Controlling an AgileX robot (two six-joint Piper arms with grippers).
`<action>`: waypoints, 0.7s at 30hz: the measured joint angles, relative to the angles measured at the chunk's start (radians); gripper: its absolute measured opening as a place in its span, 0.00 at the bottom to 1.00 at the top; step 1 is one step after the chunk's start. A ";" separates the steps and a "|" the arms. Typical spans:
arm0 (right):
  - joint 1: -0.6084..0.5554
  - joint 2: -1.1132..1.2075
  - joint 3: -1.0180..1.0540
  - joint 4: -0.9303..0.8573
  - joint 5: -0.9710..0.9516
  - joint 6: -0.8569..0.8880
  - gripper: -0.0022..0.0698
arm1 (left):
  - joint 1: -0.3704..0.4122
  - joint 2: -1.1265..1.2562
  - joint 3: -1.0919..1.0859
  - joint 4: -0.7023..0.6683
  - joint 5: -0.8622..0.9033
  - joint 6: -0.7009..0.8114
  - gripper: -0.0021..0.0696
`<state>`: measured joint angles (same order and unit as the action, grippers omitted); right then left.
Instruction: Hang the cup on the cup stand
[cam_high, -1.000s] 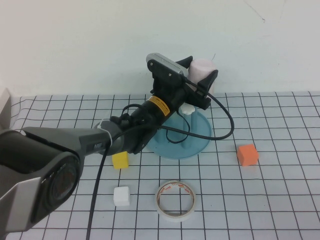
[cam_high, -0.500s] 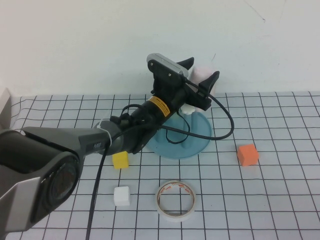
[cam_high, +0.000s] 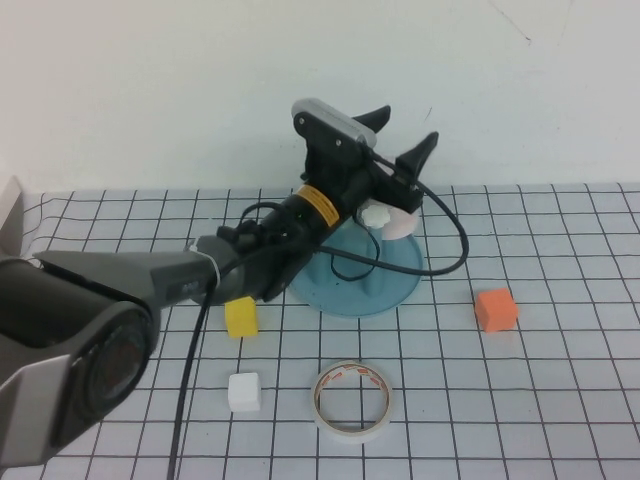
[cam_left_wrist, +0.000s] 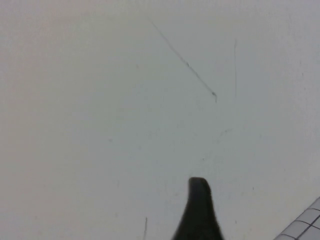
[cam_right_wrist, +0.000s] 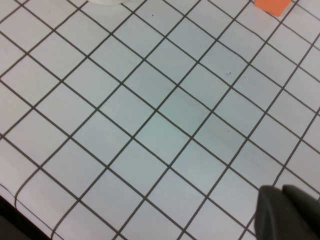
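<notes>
The cup stand (cam_high: 355, 285) is a round blue dish at the back middle of the table, and one white flower cap (cam_high: 375, 213) shows. The pale pink cup (cam_high: 402, 222) sits low over the stand's far right side, mostly hidden behind my left arm. I cannot tell whether it hangs on a peg. My left gripper (cam_high: 402, 135) is open and empty just above the cup, its fingers spread wide. In the left wrist view only one dark finger (cam_left_wrist: 199, 215) shows against the white wall. My right gripper (cam_right_wrist: 287, 212) is shut over bare grid table and is out of the high view.
An orange cube (cam_high: 495, 309) lies right of the stand and also shows in the right wrist view (cam_right_wrist: 272, 5). A yellow cube (cam_high: 241, 317), a white cube (cam_high: 244, 391) and a tape roll (cam_high: 351, 399) lie in front. A black cable crosses the stand.
The left gripper was open, with the cup at its fingers. The cup has since dropped lower onto the stand, while the fingers stay above it.
</notes>
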<state>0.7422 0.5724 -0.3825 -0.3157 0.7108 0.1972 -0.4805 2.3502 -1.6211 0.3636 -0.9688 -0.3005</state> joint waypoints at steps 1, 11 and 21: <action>0.000 0.000 0.000 0.000 0.000 0.000 0.03 | 0.002 -0.013 0.003 0.002 0.005 0.001 0.73; 0.000 0.000 0.000 0.000 0.000 0.000 0.03 | 0.038 -0.302 0.003 0.306 0.201 -0.026 0.07; 0.000 0.000 0.000 0.000 0.000 0.000 0.03 | 0.038 -0.684 0.003 0.450 0.691 -0.135 0.03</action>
<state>0.7422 0.5724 -0.3825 -0.3157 0.7108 0.1972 -0.4422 1.6666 -1.6185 0.8136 -0.2780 -0.4352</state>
